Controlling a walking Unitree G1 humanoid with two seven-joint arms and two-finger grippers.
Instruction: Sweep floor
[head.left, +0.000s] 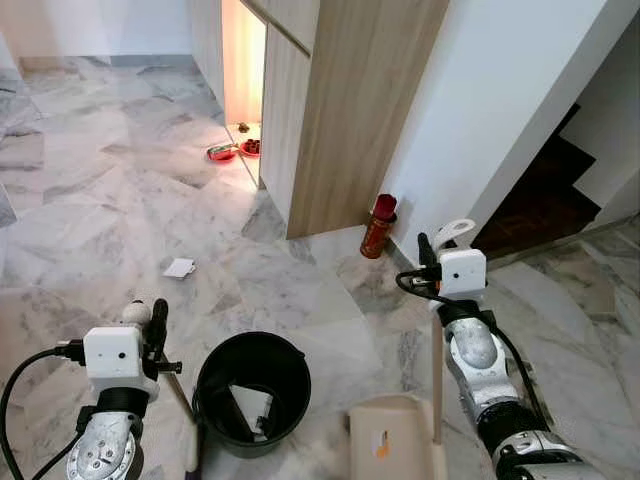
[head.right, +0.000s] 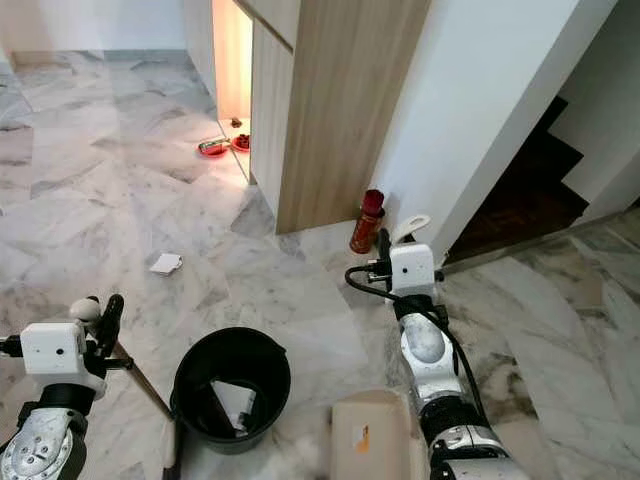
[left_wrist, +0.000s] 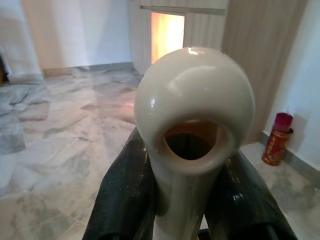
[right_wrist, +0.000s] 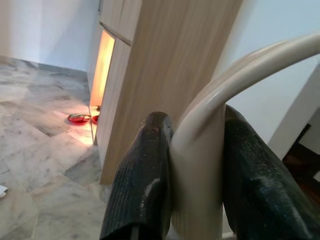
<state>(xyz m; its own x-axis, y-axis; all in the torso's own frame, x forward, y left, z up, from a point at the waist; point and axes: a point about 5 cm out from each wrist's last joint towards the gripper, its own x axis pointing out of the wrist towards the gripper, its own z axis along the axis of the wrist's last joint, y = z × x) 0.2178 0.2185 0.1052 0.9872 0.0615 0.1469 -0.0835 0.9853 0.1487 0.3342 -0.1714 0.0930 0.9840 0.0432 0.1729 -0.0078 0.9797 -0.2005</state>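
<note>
broom handle (left_wrist: 192, 145) clamped in left tool (head.left: 150, 322), dustpan handle (right_wrist: 210, 165) in right tool (head.left: 432, 255)

Red can (head.left: 378, 227) beside wooden cabinet (head.left: 330, 110)

Both eye views look forward and down from the head across the marble floor (head.left: 120, 180), sharing the bin (head.left: 251, 392), red can (head.left: 379, 226) and cabinet (head.right: 330, 110). Each wrist view looks along its fingers, very near a cream handle (left_wrist: 192, 130), toward the far cabinet and can.
</note>
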